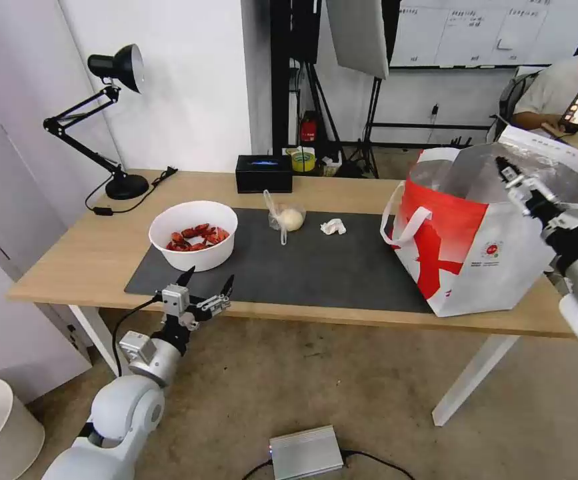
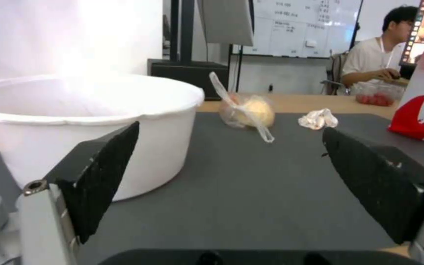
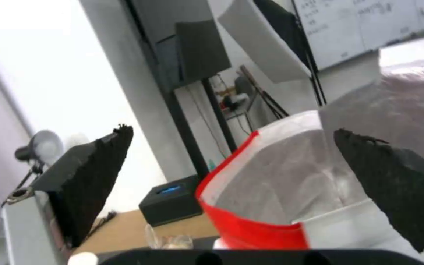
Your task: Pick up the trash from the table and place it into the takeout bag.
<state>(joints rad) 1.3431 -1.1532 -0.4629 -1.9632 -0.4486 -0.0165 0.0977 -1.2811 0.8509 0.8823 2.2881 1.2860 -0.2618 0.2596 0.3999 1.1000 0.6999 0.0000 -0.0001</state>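
1. Hovering at the table's (image 1: 95, 257) near edge, my left gripper (image 1: 206, 288) gapes wide, aimed at the white bowl of red shells (image 1: 193, 235) on the dark mat (image 1: 315, 267).
2. My right gripper (image 1: 517, 179) hangs spread and empty above the takeout bag's (image 1: 475, 247) foil mouth.
3. Bagged bun (image 1: 290, 218) and crumpled tissue (image 1: 333, 227) lie between bowl and bag.

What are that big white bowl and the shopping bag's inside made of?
The white bowl looks like smooth, matte plastic or coated paper, judging by its thin rolled rim. The takeout bag seems woven fabric outside; its crinkled silver lining looks like foil.
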